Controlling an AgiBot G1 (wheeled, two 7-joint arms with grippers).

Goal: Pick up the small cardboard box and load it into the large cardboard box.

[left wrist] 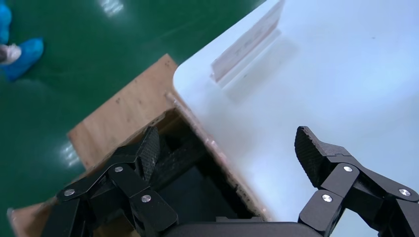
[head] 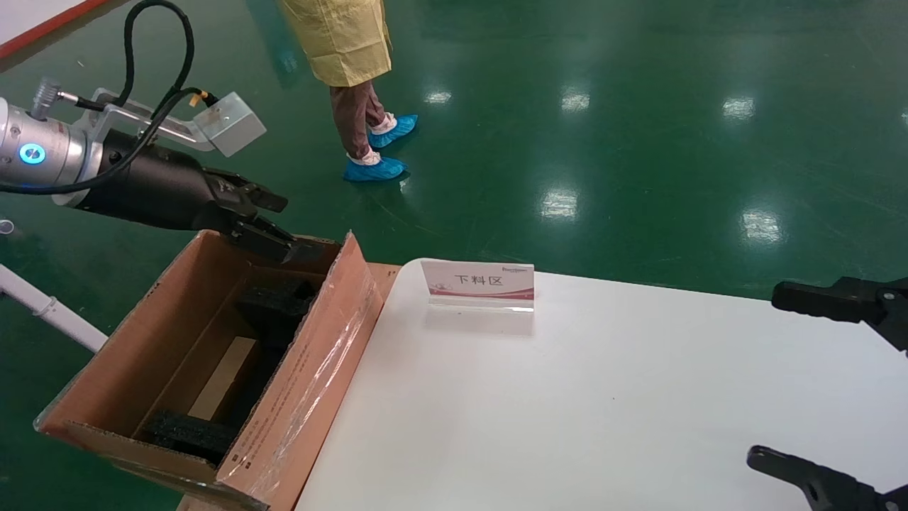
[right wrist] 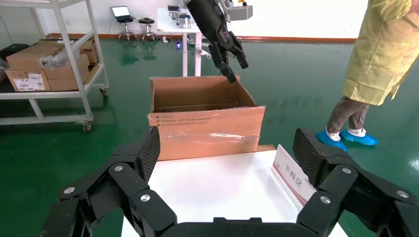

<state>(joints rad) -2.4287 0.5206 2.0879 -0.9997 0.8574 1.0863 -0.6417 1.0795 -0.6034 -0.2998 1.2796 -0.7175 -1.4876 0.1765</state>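
The large cardboard box [head: 170, 341] is showing matt brown corrugated card, its near flap covered in clear, glossy tape that is wrinkling and catching light. Inside, black foam [head: 273, 305] is looking porous and dull. The table [head: 603, 397] is presenting a smooth white top with a soft sheen. The sign holder [head: 479, 284] is looking like clear glossy acrylic around a paper card. The floor [head: 638, 142] is gleaming, a glossy green coating reflecting lamps. The left gripper [head: 273, 223] is showing matt black plastic fingers with ribbed pads [left wrist: 150, 150], behind it brushed silver metal.
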